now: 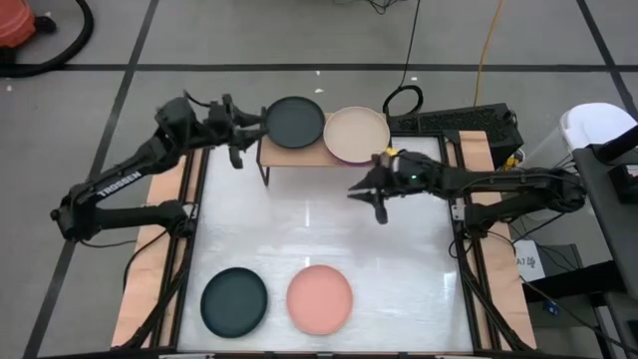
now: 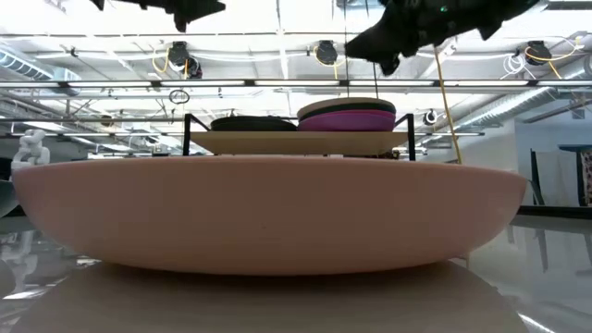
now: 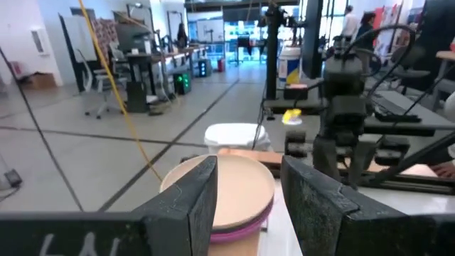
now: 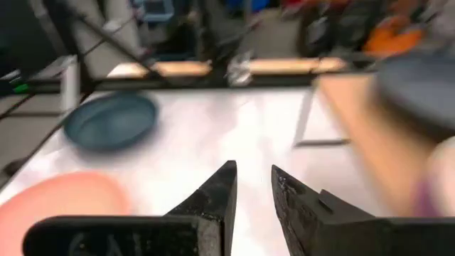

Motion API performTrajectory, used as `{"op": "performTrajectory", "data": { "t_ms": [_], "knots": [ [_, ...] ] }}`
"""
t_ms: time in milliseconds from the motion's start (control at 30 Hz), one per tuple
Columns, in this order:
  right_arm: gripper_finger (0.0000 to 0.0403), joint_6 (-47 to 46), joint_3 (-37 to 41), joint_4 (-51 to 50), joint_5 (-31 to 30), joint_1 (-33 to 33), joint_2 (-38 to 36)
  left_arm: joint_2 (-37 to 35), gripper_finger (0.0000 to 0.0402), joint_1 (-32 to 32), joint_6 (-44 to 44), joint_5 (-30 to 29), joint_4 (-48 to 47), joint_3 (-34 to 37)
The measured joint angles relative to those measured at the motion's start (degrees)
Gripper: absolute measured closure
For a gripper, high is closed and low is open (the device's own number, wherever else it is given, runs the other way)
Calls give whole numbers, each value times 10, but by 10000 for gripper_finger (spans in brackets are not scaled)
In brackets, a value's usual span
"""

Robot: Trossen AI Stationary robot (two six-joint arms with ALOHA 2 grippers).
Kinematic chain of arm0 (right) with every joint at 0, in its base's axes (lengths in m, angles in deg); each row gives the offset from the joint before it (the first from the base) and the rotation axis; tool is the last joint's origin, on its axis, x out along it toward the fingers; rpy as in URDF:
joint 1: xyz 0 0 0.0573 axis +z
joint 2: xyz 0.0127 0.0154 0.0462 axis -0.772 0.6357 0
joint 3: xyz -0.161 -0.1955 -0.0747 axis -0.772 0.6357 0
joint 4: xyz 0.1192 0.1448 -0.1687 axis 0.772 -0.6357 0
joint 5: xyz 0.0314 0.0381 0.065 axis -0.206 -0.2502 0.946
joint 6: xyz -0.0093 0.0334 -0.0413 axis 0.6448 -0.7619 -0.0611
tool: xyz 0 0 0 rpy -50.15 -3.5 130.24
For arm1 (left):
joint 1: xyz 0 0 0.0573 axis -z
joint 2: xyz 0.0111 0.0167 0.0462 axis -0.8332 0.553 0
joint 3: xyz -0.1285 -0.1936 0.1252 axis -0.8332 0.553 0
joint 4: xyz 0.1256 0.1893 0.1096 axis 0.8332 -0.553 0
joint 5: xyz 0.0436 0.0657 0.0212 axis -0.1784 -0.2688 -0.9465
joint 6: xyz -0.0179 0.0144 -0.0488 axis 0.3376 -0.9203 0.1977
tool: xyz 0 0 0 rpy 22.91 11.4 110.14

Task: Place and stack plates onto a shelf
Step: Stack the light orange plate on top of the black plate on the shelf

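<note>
Dark plate (image 1: 295, 121) and beige plate (image 1: 356, 134) on shelf (image 1: 299, 156), salmon plate (image 1: 320, 298) below

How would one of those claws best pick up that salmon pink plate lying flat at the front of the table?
Probably by the rim: the round, shallow salmon pink plate lies flat on the white tabletop, offering only its raised edge. The open right gripper is nearer; coming from above at the plate's near edge, one finger inside and one outside, seems best.

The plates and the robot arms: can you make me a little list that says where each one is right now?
on shelf, left side: round matte dark grey plate on the low light-wood shelf
on shelf, right side: beige plate on top of a magenta plate
on table, near edge: dark teal plate beside a salmon pink plate
left tool: open, by the shelf's left end
right tool: open, empty, above the white table
</note>
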Motion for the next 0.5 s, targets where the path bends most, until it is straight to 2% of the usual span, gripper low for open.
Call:
{"op": "performTrajectory", "data": {
  "t_ms": [133,333,500],
  "knots": [
    [328,-6,-11,-11,61,14,50,0,241,10,8,0,51,50],
    [328,-5,-13,-10,87,47,129,-1,241,15,27,0,122,108],
    [328,-13,-14,42,142,72,200,0,241,15,30,-3,134,137]
  ]
}}
